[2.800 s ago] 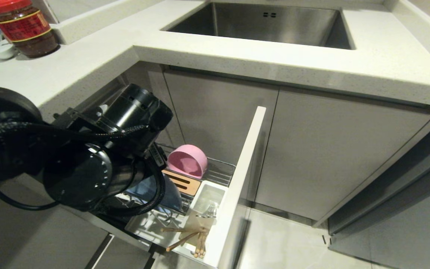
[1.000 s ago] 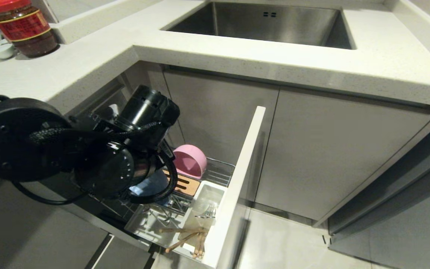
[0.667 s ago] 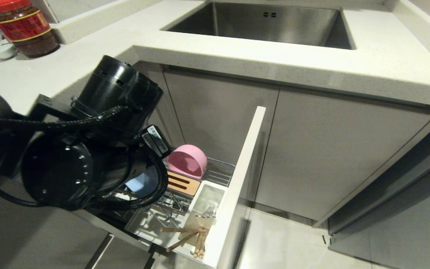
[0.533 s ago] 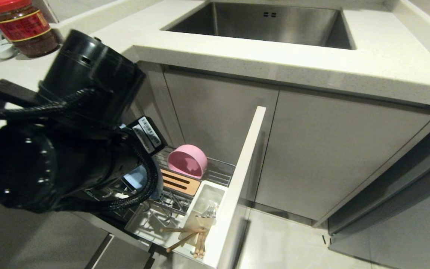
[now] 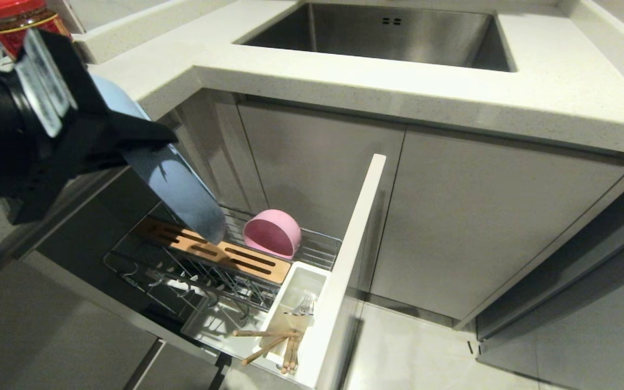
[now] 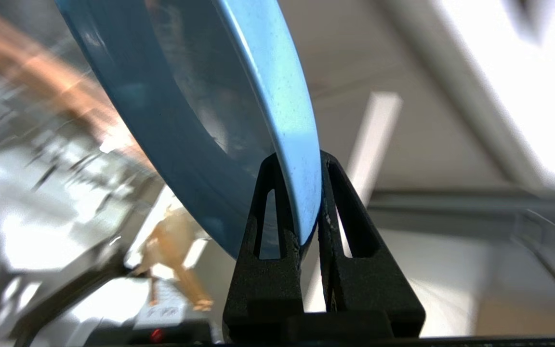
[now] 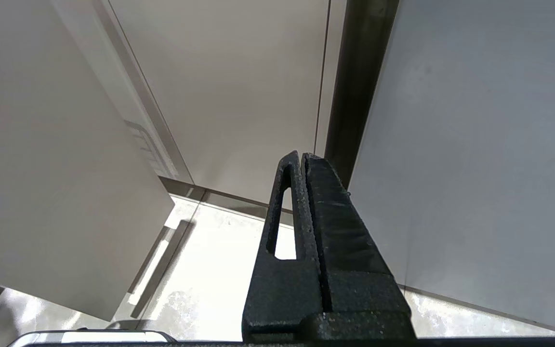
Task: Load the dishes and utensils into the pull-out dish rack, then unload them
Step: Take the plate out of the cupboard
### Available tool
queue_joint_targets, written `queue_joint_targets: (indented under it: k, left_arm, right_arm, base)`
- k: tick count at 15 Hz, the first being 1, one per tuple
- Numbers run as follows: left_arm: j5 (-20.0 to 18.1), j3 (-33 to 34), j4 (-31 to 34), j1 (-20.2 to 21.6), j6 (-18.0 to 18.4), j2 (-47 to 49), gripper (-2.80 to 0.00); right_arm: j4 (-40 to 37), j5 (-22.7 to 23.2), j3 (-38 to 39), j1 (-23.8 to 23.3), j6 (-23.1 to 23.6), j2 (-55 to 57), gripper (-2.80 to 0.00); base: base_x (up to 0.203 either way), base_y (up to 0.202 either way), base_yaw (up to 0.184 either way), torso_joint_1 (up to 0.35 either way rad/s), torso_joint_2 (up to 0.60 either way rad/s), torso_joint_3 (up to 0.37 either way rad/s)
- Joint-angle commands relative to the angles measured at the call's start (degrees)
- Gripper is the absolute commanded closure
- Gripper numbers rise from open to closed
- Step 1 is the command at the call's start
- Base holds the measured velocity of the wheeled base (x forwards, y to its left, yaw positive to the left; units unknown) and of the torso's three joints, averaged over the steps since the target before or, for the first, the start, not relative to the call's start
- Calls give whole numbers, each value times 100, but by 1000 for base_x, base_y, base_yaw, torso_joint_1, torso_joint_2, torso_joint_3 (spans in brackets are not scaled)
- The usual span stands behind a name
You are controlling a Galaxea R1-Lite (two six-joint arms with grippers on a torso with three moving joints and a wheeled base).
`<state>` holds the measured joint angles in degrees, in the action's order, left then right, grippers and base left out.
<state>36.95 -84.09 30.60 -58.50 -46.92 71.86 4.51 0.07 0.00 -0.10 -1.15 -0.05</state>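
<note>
Light-blue plate [image 6: 200, 111] rim pinched between left gripper [image 6: 299, 161] fingers [image 6: 268, 231].

Plate [image 6: 200, 111]: glazed light-blue ceramic, glossy, faintly speckled at the rim. Bowl [image 5: 272, 233]: matt pink. Dish rack [image 5: 203, 273]: bright chrome wire, with a slotted bare-wood board [image 5: 220, 253] and a smooth white plastic bin [image 5: 297, 292]. Chopsticks [image 5: 274, 344]: pale wood. Countertop [image 5: 426, 86]: speckled stone-look (low sheen). Sink [image 5: 382, 32]: brushed steel.
</note>
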Motion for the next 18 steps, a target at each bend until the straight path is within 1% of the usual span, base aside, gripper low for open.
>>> queue_joint_targets:
  k: [1,2,4,6,8,10,15,18]
  left_arm:
    - [-162,-101,-443,-8,736,-480,0]
    - [-189,-95,-745,11,1119,-685,0]
    - [-299,-111,-912,237,1478,-1008,0]
    - [-665,-129,-1056,609,1791,-1319,0]
    - [-1100,-126,-1282,1272,2100,-1571,0]
    - [-1302,-136,-1368,1934,2471,-1774,0]
    - [-1353,-127,-1349,3769,3526,-1992,0]
    - [-1337,-80,-1280,4800,4001,-2072,0]
  right_arm:
    - [3,1,149,1,0,-4,0]
    - [-3,1,149,1,0,-4,0]
    - [6,1,149,1,0,-4,0]
    - [6,1,149,1,0,-4,0]
    - [-1,1,149,1,0,-4,0]
    - [6,1,149,1,0,-4,0]
    - [6,1,149,1,0,-4,0]
    - [6,1,149,1,0,-4,0]
  base:
    - [0,0,0,0,0,0]
    - [0,0,0,0,0,0]
    - [0,0,0,0,0,0]
    - [0,0,0,0,0,0]
    - [0,0,0,0,0,0]
    - [0,0,0,0,0,0]
    - [0,0,0,0,0,0]
    - [0,0,0,0,0,0]
